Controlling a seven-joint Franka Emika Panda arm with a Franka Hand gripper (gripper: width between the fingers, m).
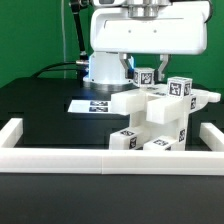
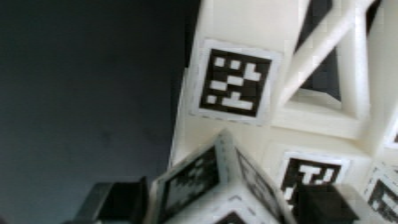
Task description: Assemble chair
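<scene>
A low white border frame [image 1: 100, 160] crosses the bottom of the exterior view, nearest the camera, and probably serves as a stop to brace parts against. Behind it, on the black counter [image 1: 40, 110], a flat marker board [image 1: 92, 104] lies left of centre. Right of centre stands the partly built chair [image 1: 160, 118]: matte white blocky slab and posts with black-and-white square tags, tucked toward the frame's right corner. The end effector [image 1: 150, 68] hangs above it; its fingers are apart, with a small tagged part between them.
</scene>
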